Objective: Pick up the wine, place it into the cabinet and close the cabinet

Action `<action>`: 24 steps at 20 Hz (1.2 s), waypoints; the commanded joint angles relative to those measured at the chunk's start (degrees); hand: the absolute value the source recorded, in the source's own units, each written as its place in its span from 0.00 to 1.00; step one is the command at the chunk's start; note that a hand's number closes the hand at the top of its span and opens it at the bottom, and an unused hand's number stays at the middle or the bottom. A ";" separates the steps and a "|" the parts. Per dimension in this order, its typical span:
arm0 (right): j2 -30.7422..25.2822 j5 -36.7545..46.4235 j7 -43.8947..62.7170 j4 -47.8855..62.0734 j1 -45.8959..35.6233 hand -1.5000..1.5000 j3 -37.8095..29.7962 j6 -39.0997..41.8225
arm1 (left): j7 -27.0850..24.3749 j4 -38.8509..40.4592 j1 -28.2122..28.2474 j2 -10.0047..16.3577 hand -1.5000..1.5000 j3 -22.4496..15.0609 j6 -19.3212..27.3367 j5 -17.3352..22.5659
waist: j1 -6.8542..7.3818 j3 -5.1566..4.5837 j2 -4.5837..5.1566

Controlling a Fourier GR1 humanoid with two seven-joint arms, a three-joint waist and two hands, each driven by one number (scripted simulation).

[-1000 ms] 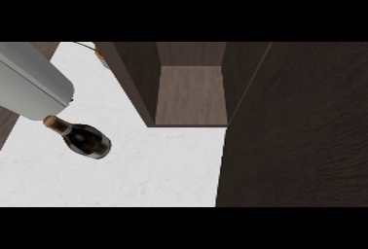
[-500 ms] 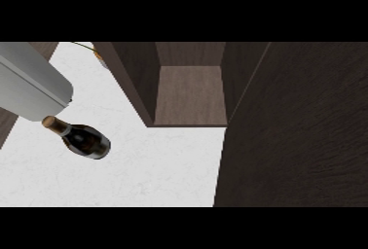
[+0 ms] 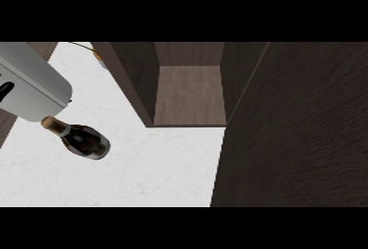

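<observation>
Head view: the one camera I have.
Wine bottle [image 3: 84, 141]: on the white counter [image 3: 144, 175], left of the cabinet, its cork end right at the grey box's corner.
Grey box [image 3: 32, 82]: upper left edge.
Cabinet [image 3: 191, 95]: open, with its dark door [image 3: 302, 136] at right.
Fingers: black tips just showing at the left edge, over the grey box.

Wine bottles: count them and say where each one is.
1. The bottle is on the white counter, left of the open cabinet, its cork beside the grey box. Another could be hidden behind the box or the door.
</observation>
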 commanded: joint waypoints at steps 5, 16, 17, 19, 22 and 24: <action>-1.58 -4.57 4.32 -4.51 -3.21 0.00 -2.97 0.82 | -2.48 4.67 -1.42 -2.97 0.00 -1.29 -0.65 -6.54 | 0.17 0.02 0.04; -2.15 -4.81 7.64 -7.06 -4.82 0.00 -4.60 0.31 | -13.92 17.18 1.26 -7.37 0.00 -3.60 -10.15 -19.83 | -0.08 0.00 0.02; -3.14 -6.33 10.82 -7.00 -7.43 0.00 -6.09 -0.41 | -15.97 22.93 0.31 -4.79 0.00 -0.59 -13.31 -18.91 | -0.34 -0.04 0.01; -0.68 -2.74 6.81 -4.88 -5.32 0.00 -2.22 -0.43 | -19.01 26.21 -0.82 -5.76 0.00 -1.25 -14.04 -22.05 | -0.08 -0.03 0.13; -2.81 -6.71 9.17 -6.12 -5.68 0.00 -7.15 0.42 | -18.82 27.81 -2.30 -4.08 0.00 0.12 -13.34 -22.45 | -0.06 0.02 0.04; -2.53 -5.67 9.11 -5.98 -7.02 0.00 -5.97 -0.06 | -23.56 28.97 0.75 -6.28 0.00 -0.90 -14.89 -26.15 | 0.07 0.00 0.02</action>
